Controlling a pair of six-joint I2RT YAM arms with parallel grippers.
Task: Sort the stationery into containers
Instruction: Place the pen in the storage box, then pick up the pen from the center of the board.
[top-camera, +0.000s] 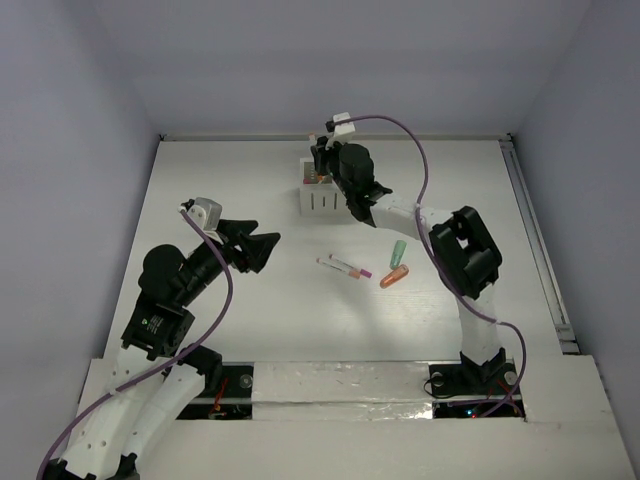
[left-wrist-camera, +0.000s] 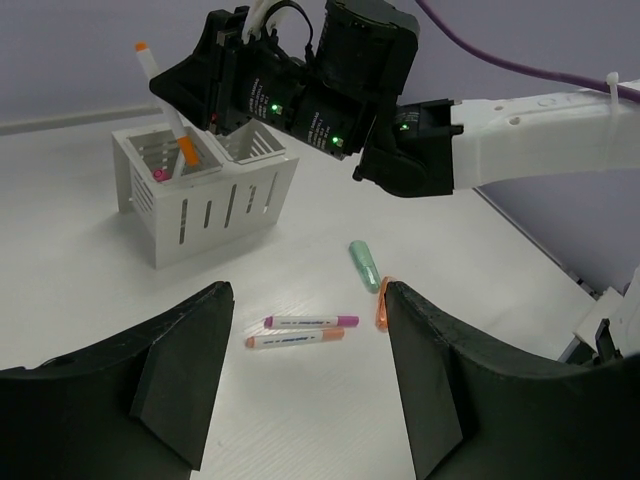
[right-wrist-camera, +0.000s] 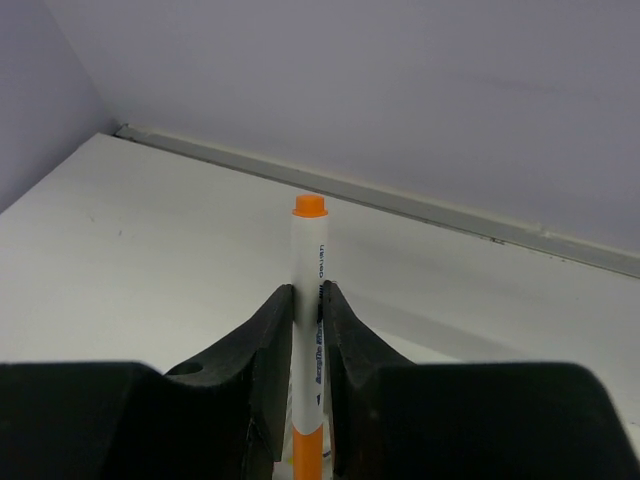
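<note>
right hand: the right hand (right-wrist-camera: 308, 300) is closed down narrow on the orange-capped pen (right-wrist-camera: 308, 250). Its fingers sit against both sides as far as I can see, and the pen stands upright between them.
left hand: the left hand (left-wrist-camera: 305, 295) is spread wide with nothing in it, hovering low over the tabletop (top-camera: 230, 190).
where stuff is: the held pen's lower end dips into the white box (left-wrist-camera: 215, 205), in the compartment on the left in the left wrist view. A pink-capped pen (left-wrist-camera: 312, 321) and an orange-ended pen (left-wrist-camera: 295, 340) lie side by side on the tabletop. The mint stub (left-wrist-camera: 364, 266) and orange stub (left-wrist-camera: 381, 305) lie just beyond them.
could go wrong: in the left wrist view the pen leans, so a sloppy release might let it tip over the rim. The box looks light, and a finger bumping its wall could shove it.
also: the loose pens are round and will probably roll if nudged.
materials: the pens are smooth, slim plastic barrels. The box is thin-walled and matte white, with vertical slots cut in front. The stubs are short and chunky, and the tabletop is flat and pale.
</note>
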